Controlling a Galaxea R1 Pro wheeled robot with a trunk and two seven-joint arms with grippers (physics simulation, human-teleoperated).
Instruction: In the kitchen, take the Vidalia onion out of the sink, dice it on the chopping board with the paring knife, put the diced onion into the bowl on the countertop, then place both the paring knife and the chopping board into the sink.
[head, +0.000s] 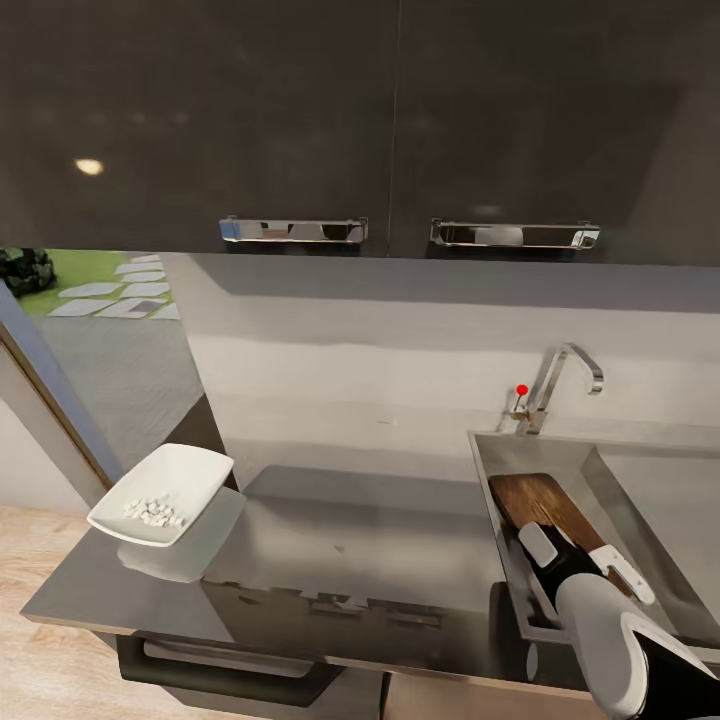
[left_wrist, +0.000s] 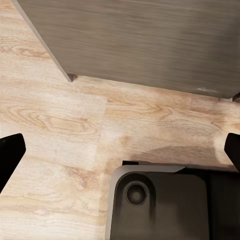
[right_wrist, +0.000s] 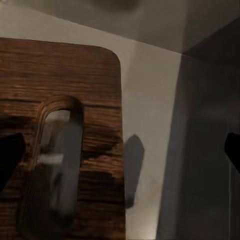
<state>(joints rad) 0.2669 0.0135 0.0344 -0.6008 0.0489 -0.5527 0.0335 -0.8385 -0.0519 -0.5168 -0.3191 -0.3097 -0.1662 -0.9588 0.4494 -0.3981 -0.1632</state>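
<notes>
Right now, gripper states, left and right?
Left gripper: open, empty, over the wood floor.
Right gripper: open, holding nothing, above the chopping board in the sink.

Kitchen: dark glossy wall cabinets with chrome handles, grey countertop, metal sink with tap, pale wood floor.

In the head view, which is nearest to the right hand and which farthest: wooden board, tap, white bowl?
1. Dark brown wooden chopping board, in the sink under the right hand.
2. Angular chrome tap, behind the sink.
3. Shallow white bowl, far left on the countertop.
</notes>
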